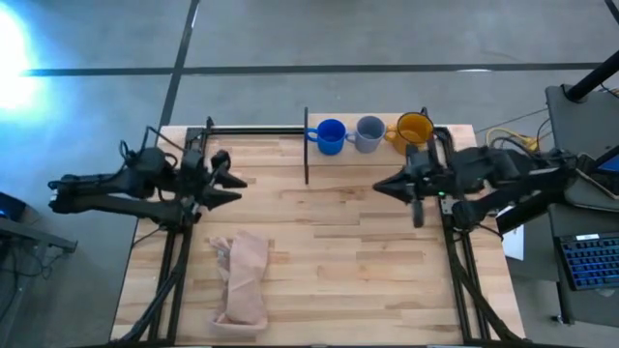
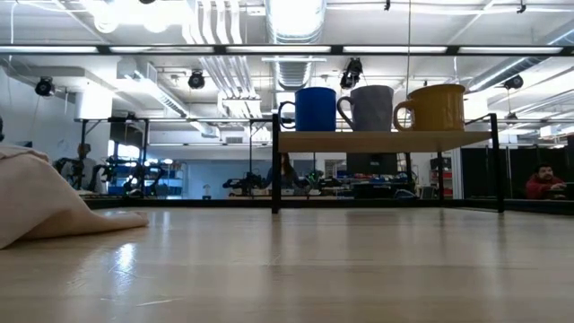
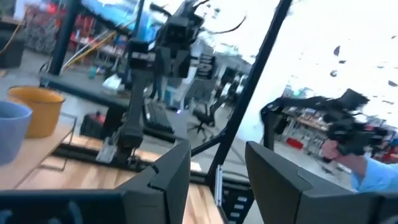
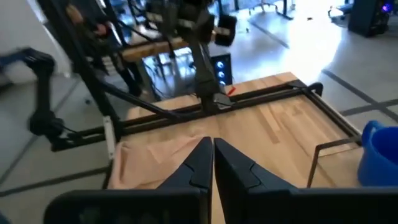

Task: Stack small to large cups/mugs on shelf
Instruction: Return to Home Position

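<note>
We set our dial on the high view, with 12 at the table's far edge. At 9 o'clock the left gripper [image 1: 237, 188] hangs over the table's left side, its tip turned toward 3. Its wrist view shows its fingers [image 3: 165, 180] spread apart with nothing between them.

At 7 o'clock the pinkish cloth [image 1: 247, 275] lies crumpled close to the near edge. Its length runs 12 to 6, and it is well apart from both grippers. Between the two grippers a broad stretch of plank tabletop [image 1: 329, 251] opens from the centre down to the 6 o'clock edge.

From 12 round to about 1 the shelf [image 2: 386, 141] stands on thin black posts along the far edge. Its long axis runs 9 to 3, parallel to that edge. Three mugs stand on it upright, mouths up, in a row along the same axis. First comes the blue mug [image 1: 331, 135], next the grey mug [image 1: 369, 133], then the yellow mug [image 1: 414, 128] at the 3 o'clock end. Every handle points toward 9. The mugs sit close together, and we cannot tell whether they touch.

At 3 o'clock the right gripper [image 1: 379, 187] hangs over the table on the near side of the shelf, its tip turned toward 9. In its wrist view its fingers [image 4: 199, 168] are pressed together on nothing.
</note>
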Controlling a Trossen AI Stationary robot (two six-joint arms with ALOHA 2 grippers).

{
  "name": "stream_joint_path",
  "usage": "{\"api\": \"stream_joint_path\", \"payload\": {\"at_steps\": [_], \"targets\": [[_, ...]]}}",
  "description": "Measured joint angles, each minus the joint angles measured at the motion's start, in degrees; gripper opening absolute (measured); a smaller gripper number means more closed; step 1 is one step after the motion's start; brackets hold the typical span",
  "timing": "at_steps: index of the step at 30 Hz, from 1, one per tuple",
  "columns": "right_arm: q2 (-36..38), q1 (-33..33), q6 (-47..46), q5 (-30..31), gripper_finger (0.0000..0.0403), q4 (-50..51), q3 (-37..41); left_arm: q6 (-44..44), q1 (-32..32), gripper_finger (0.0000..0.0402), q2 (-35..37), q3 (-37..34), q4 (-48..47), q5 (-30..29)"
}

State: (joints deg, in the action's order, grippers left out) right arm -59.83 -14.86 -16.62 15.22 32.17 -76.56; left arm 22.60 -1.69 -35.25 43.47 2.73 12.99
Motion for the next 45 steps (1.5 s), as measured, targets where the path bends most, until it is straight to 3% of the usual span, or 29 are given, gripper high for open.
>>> {"api": "stream_joint_path", "payload": {"at_steps": [5, 9, 20, 25, 33, 37, 40, 45], "targets": [[12.30, 1.14, -1.20, -0.26, 0.0009, -6.43, 13.45, 1.05, -0.09, 0.0140, 8.16, -12.17, 7.03, -0.02], [22.50, 1.10, 2.01, -2.18, 0.0009, -16.09, 24.13, 1.44, -0.07, 0.0140, 15.39, -17.81, 10.87, 0.07], [40.97, 1.13, 4.23, -1.68, 0.0009, -21.21, 41.45, 1.91, -0.08, 0.0140, 34.13, -30.51, 12.46, -1.80], [48.25, 1.12, 6.84, -2.06, 0.0009, -26.10, 48.61, 3.42, -0.08, 0.0140, 32.87, -35.66, 17.09, -4.31], [59.22, 1.14, 6.79, -0.03, 0.0009, -27.42, 59.42, 7.12, -0.09, 0.0140, 33.60, -42.73, 16.08, -7.14], [59.56, 1.16, 4.51, 2.20, 0.0009, -21.63, 63.48, 7.18, -0.09, 0.0140, 33.42, -42.93, 7.16, -7.09], [58.96, 1.16, -3.63, 7.83, 0.0009, -21.84, 66.93, 8.99, -0.09, 0.0140, 33.54, -42.91, -0.83, -6.94], [59.72, 1.16, -9.55, 18.98, 0.0009, -20.69, 71.76, 9.87, -0.13, 0.0140, 30.97, -42.96, -0.80, -8.64]]}}
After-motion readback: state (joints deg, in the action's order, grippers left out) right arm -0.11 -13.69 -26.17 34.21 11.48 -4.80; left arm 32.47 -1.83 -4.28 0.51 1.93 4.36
